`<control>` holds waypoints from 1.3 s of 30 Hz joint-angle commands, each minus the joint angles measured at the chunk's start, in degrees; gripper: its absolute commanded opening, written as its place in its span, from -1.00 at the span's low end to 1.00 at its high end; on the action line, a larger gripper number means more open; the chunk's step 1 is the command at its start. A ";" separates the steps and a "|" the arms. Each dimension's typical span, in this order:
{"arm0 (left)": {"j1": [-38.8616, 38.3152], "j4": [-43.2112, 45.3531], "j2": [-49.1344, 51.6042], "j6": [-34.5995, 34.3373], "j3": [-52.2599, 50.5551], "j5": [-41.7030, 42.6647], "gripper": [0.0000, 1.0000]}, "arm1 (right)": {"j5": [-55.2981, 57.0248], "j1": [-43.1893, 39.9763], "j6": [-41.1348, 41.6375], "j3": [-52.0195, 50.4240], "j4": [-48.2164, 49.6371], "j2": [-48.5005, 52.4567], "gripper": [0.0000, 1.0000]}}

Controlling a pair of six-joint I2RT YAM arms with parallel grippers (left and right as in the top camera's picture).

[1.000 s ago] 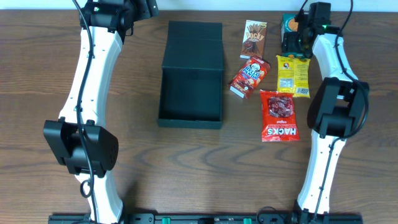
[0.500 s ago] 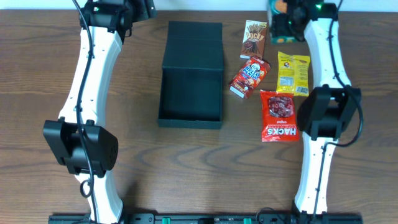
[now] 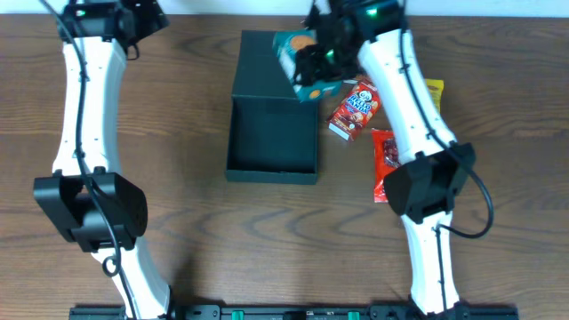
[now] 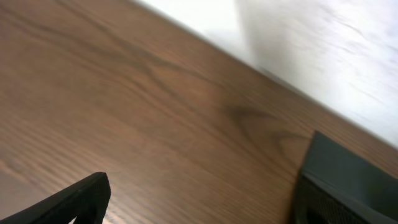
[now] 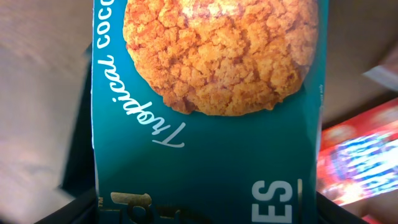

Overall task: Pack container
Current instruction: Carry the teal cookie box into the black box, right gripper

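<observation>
The container [image 3: 272, 133] is seen at the middle of the desk [image 3: 204, 249], its tray open and bare inside, its flap lid [image 3: 267, 64] laid flat toward 12 o'clock. Above the lid's 2 o'clock corner a teal cookie pack [image 3: 297, 55] is held off the desk, pinched in the right claw [image 3: 316, 59]. In the right wrist view the pack's front is filled by a pictured cookie [image 5: 221, 53] and the script "Tropical coco". A red snack packet [image 3: 355, 109] is found at 3 o'clock of the container, near but apart. A red HACKS bag [image 3: 387, 153] lies at 4 o'clock, partly hidden by the right arm. A yellow packet [image 3: 433, 89] shows beyond it. The left claw [image 4: 199, 199] is held spread at the desk's 11 o'clock corner, gripping nothing.
</observation>
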 commanded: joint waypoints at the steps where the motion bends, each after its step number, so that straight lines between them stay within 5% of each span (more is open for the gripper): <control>1: 1.33 -1.25 -0.02 -1.14 -0.09 -0.79 0.91 | -0.28 2.93 7.61 0.52 -1.95 -1.09 0.12; 11: 2.12 -2.32 -0.02 -1.14 -0.09 -0.81 0.91 | 9.88 14.01 17.59 -9.57 -2.47 -1.07 0.04; 17: 2.12 -2.67 -0.02 -1.11 -0.09 -0.76 0.91 | 10.64 15.85 24.90 -18.05 0.13 -1.07 -0.23; 18: 2.12 -2.80 -0.02 -1.14 -0.11 -0.76 0.91 | 10.62 15.87 25.97 -19.23 0.42 -1.07 -0.17; 22: 2.12 -3.23 -0.02 -1.11 -0.11 -0.74 0.91 | 10.45 15.89 26.05 -22.23 2.27 -1.07 0.68; 26: 2.12 -3.56 -0.02 -1.14 -0.11 -0.46 0.91 | 9.79 15.96 25.97 -22.27 2.25 -1.07 0.99; 39: 2.12 -4.22 -0.02 -1.14 -0.11 0.70 0.91 | 9.18 14.12 15.58 -21.77 5.16 -1.14 0.98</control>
